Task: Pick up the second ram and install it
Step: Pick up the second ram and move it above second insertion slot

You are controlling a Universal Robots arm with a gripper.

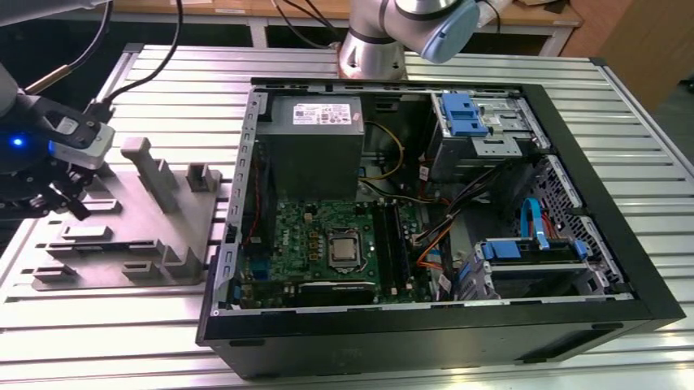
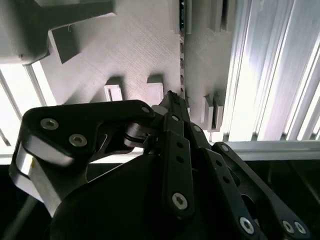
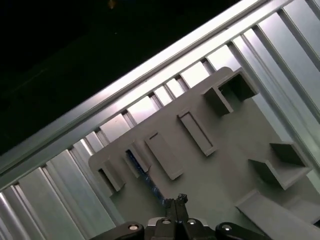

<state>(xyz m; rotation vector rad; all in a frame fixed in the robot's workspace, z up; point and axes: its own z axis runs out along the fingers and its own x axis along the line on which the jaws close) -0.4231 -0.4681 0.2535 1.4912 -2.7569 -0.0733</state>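
The slatted aluminium table [image 1: 618, 97] carries two items: an open computer case [image 1: 434, 345], lying on its side so that its interior faces up for access, and a grey fixture plate [image 1: 146, 215] just beside it on the exterior view's left.

Inside the case the green motherboard [image 1: 298, 236] lies flat, with the long black memory slots [image 1: 388, 244] next to the processor. These are reachable from above.

The fixture plate has raised blocks and narrow holders that keep parts on edge, so that their upper edges are presented for grasping.

The gripper [image 1: 63, 199] hangs over the plate's far side, well apart from the case.

In the first wrist view the second ram [image 3: 145, 175] stands on edge between two holders, a thin bluish strip running straight to the fingertips [image 3: 181, 199]. The fingers are drawn narrow and appear to pinch the stick's near end. The stick looks seated in its holder, not yet lifted out.
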